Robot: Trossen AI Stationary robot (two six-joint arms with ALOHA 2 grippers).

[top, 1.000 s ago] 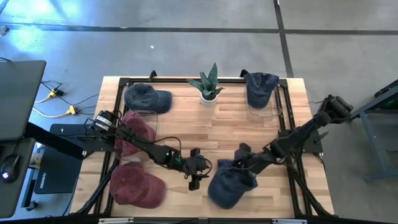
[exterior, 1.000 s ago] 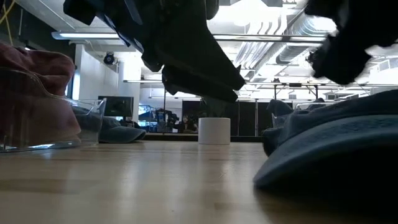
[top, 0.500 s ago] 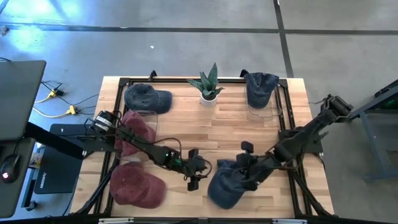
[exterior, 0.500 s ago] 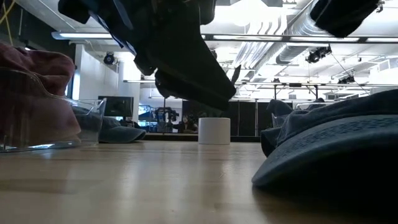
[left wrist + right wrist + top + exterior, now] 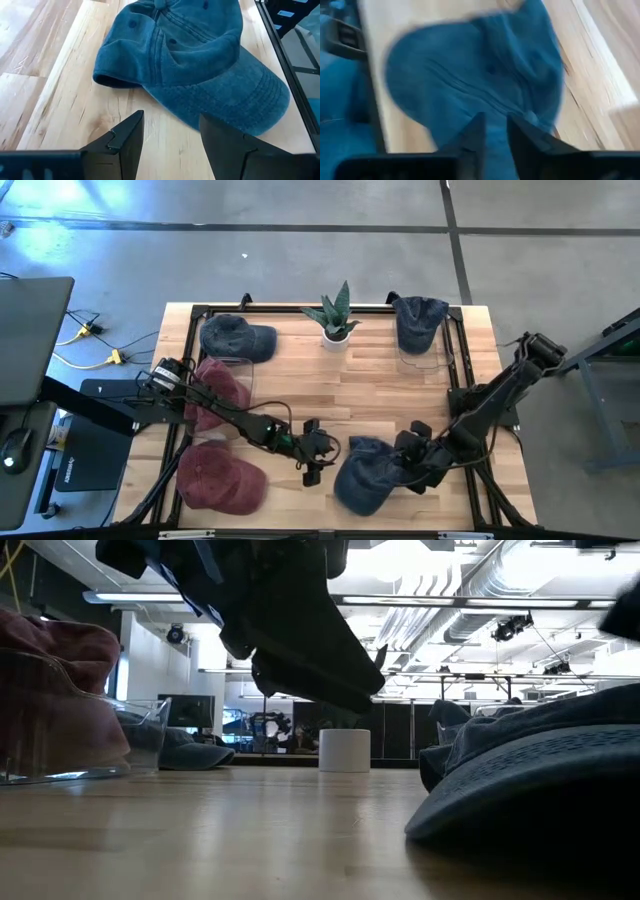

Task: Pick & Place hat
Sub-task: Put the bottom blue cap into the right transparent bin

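The blue hat [image 5: 368,475] lies flat on the table [image 5: 380,385] at its near edge, right of centre. The left gripper [image 5: 318,459], fingers parted and empty, hovers just left of it. The right gripper [image 5: 412,467] hovers over the hat's right side; its fingers stand slightly apart, holding nothing. A clear container [image 5: 228,385] at the left holds a red hat [image 5: 215,392].

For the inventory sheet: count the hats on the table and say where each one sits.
5. Blue hat far left; blue hat far right; red hat in the left clear holder; red hat near left; blue hat near centre. None seems hidden.
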